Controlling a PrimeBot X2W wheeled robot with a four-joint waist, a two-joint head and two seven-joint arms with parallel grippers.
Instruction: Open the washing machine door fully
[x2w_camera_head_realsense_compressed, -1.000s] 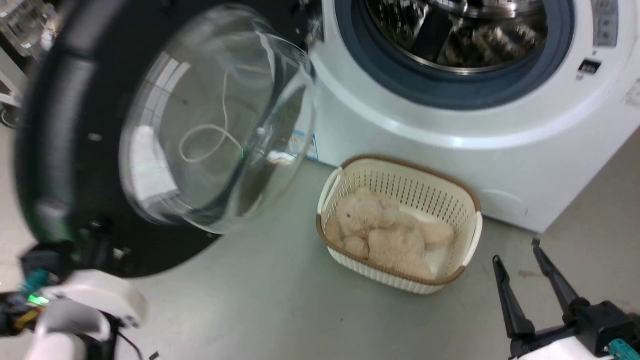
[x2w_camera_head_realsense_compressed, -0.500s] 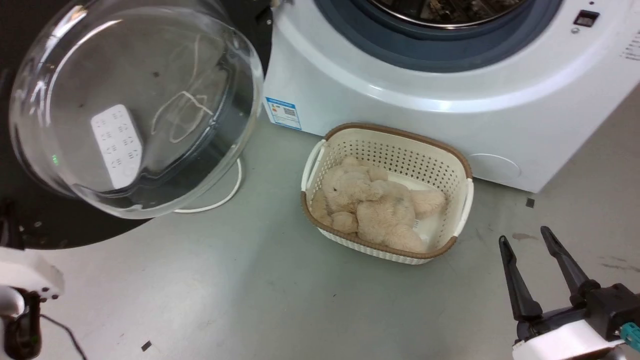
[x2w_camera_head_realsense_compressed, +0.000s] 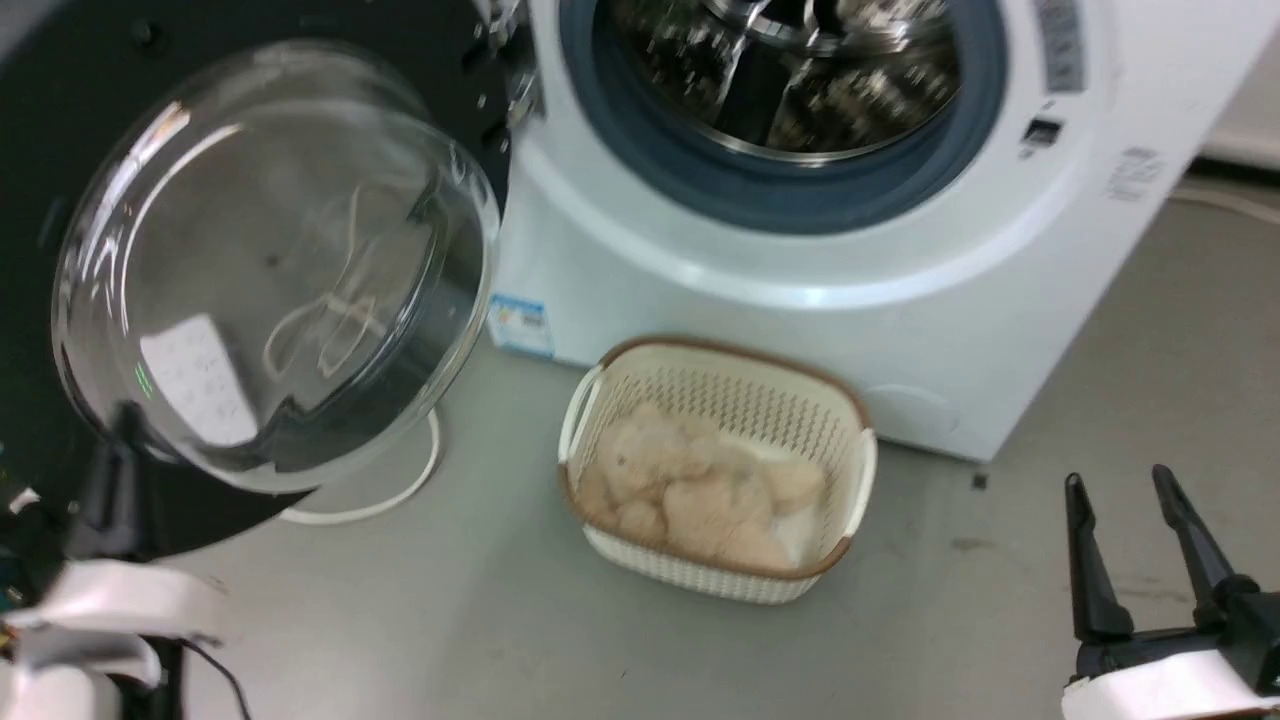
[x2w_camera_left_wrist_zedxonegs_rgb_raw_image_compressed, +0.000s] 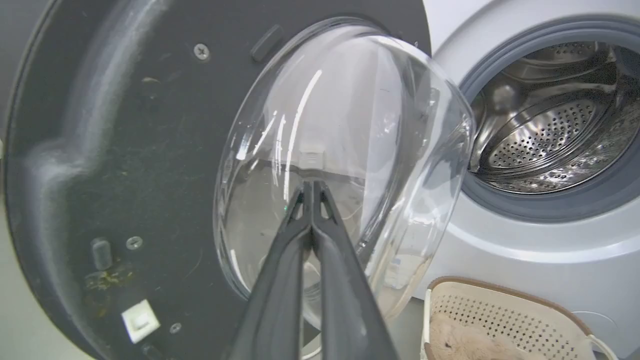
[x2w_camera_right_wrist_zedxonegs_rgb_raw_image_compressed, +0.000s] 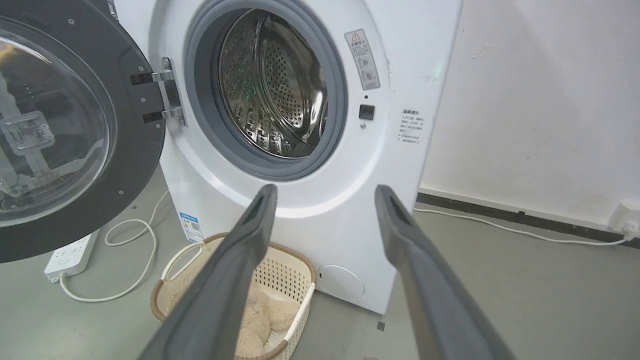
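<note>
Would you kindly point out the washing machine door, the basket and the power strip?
washing machine door (x2w_camera_head_realsense_compressed: 270, 260): head view, glass bowl centre.
cream basket (x2w_camera_head_realsense_compressed: 690, 585): head view, front wall.
power strip (x2w_camera_right_wrist_zedxonegs_rgb_raw_image_compressed: 72, 252): right wrist view, white top face.

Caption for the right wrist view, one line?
Open right end effector faces the white front-loading washing machine, its round black glass-centred door standing wide open at left.

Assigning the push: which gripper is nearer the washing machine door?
Left. The left gripper, shut, points closely at the washing machine door; the right gripper hangs open past the basket, far off.
</note>
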